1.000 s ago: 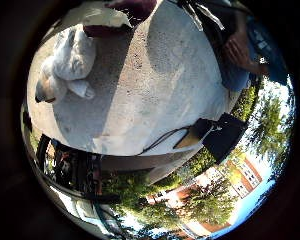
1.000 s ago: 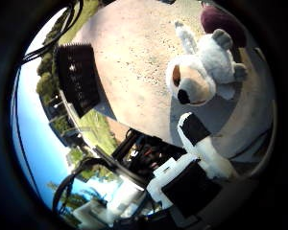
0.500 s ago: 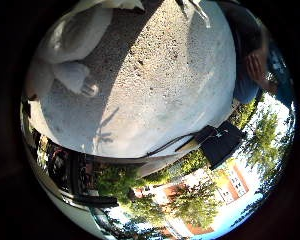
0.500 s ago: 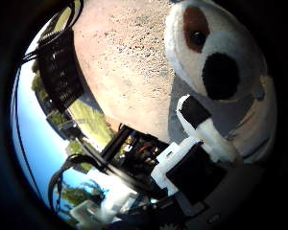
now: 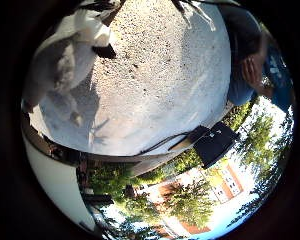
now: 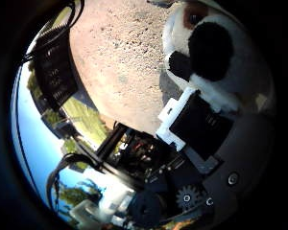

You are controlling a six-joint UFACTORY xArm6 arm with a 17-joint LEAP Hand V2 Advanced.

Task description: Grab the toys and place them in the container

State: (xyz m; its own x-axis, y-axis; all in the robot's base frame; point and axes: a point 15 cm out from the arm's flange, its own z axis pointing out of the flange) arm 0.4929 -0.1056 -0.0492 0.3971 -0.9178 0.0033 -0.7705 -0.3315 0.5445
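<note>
A white plush dog toy [image 6: 242, 91] with a brown eye patch and a black nose lies on the stone table [image 6: 120, 57] and fills much of the right thumb side palm view, close to the palm. My hand [image 6: 197, 125] is down on it, and a white and black finger curls in against the toy's muzzle. In the right little finger side palm view the toy's white body [image 5: 65, 62] lies on the table with a black fingertip [image 5: 103, 49] pressed on it.
A black slatted crate [image 6: 56, 75] stands at the table's edge. A black box [image 5: 218, 142] sits at the table's rim in the right little finger side palm view. Trees and buildings lie beyond the table.
The hand has come down onto the plush dog, which now fills more of both views. The finger has curled in against its muzzle.
</note>
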